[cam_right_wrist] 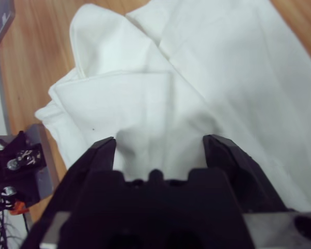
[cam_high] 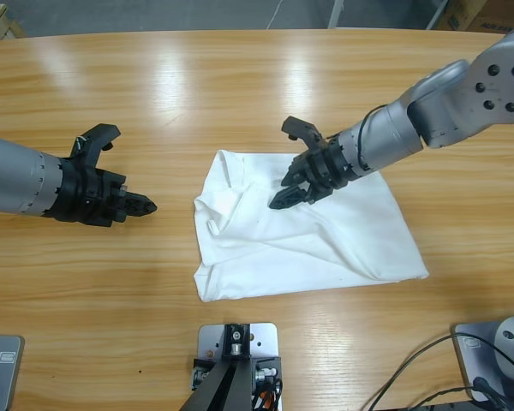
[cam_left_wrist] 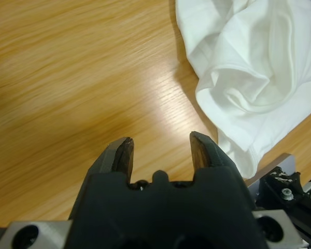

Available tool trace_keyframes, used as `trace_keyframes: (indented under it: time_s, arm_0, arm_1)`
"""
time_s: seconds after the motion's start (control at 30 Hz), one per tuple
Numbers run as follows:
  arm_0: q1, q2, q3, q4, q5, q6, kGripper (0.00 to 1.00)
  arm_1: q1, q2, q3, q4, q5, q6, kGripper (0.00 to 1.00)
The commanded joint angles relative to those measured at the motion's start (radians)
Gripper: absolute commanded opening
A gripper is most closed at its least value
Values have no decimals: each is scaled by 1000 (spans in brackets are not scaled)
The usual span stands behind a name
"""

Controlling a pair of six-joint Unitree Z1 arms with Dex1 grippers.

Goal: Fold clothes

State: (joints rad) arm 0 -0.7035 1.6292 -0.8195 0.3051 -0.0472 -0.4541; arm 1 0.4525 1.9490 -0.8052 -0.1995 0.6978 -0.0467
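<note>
The clothes are one white T-shirt (cam_high: 308, 227), lying folded and wrinkled in a rough rectangle at the table's middle; it also fills the upper right of the left wrist view (cam_left_wrist: 254, 62) and most of the right wrist view (cam_right_wrist: 197, 83). My right gripper (cam_high: 289, 195) hovers open over the shirt's upper left part, jaws apart with only cloth below them (cam_right_wrist: 160, 148). My left gripper (cam_high: 146, 205) is open over bare wood, a short way left of the shirt's left edge (cam_left_wrist: 160, 150), with nothing between its jaws.
The long wooden table (cam_high: 111, 86) stretches wide on all sides of the shirt. Cables (cam_high: 428, 377) lie at the front right edge.
</note>
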Motion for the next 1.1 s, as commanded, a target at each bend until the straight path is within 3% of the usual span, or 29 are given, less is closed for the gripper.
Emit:
trace_keyframes:
  time_s: [0.03,0.07,0.17,0.27,0.3,0.33,0.5,0.73,0.9,0.93,0.97,1.1]
  arm_0:
    - [-10,54,23,-24,-16,-11,434]
    - [-10,56,23,-26,-16,-12,434]
    - [-10,64,27,-35,-16,-11,434]
    - [-10,70,39,-41,-16,-12,434]
    - [-10,70,43,-44,-16,-12,434]
    - [-9,69,46,-47,-16,-12,434]
    - [-10,66,48,-50,-16,-13,434]
    - [-19,72,62,-66,-16,-17,434]
    - [-30,70,64,-66,-16,-21,434]
    - [-33,70,65,-66,-16,-24,434]
    - [-35,70,65,-66,-16,-26,434]
    - [-39,58,61,-75,-31,-58,431]
  arm_1:
    - [-15,49,3,-4,118,11,364]
    - [-11,41,7,-3,127,11,351]
    - [-8,7,20,-4,144,11,132]
    - [-8,-39,21,1,156,11,106]
    - [-8,-53,19,7,160,11,22]
    - [-8,-59,18,8,164,11,0]
    - [32,-90,30,31,216,20,0]
    - [275,-122,54,69,233,126,0]
    - [347,-114,66,69,236,169,14]
    - [349,-112,67,69,235,173,494]
    - [349,-112,69,69,228,179,717]
    - [349,-144,71,59,190,183,995]
